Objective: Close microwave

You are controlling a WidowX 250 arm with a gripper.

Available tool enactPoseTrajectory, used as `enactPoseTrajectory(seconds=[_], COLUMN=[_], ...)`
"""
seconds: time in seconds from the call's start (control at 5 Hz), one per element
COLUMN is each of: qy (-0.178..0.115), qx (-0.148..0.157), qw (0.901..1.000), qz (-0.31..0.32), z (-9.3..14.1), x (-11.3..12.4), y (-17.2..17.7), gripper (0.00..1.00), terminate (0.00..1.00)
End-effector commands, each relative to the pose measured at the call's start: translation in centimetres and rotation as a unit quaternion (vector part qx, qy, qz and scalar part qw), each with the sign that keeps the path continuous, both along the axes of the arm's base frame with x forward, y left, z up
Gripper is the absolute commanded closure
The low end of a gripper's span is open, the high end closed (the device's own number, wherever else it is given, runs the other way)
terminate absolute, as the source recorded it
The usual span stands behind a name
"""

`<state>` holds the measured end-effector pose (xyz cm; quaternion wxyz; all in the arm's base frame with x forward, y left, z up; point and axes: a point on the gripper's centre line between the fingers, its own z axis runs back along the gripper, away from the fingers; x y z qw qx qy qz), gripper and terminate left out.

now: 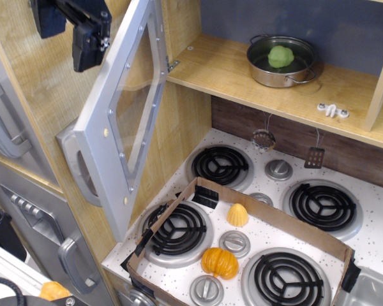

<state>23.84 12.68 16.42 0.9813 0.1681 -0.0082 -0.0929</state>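
The microwave's silver-grey door (105, 137) stands wide open, swung out to the left of the wooden compartment (236, 76). It has a clear window (135, 95) and a curved grey handle (75, 167) at its free edge. My black gripper (67, 46) is at the top left, just beside the outer face of the door near its top edge. The jaws are apart with nothing between them. I cannot tell if a finger (88, 39) touches the door. The number buttons are not in view.
A steel pot (282, 60) with a green ball sits inside the compartment beside a small white bracket (332, 110). Below is a stove (277, 191) with a cardboard frame (242, 204) and orange toy vegetables (219, 262). Grey-handled cabinet doors (6, 127) are at the left.
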Motion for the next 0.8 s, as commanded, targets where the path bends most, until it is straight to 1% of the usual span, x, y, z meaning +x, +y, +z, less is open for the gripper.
enactPoseTrajectory(seconds=[0.0, 0.2, 0.4, 0.6], qy=[-0.022, -0.050, -0.102, -0.158], qx=[-0.010, -0.062, -0.123, -0.155], qw=[0.9996, 0.9968, 0.9869, 0.9744], qz=[0.014, -0.003, -0.022, -0.040], z=[-0.4, -0.9, -1.6, -1.9], x=[0.6, 1.7, 2.9, 4.6], y=[0.1, -0.7, -2.2, -4.3], gripper=[0.00, 0.00, 0.00, 0.00], terminate=[0.00, 0.00, 0.00, 0.00])
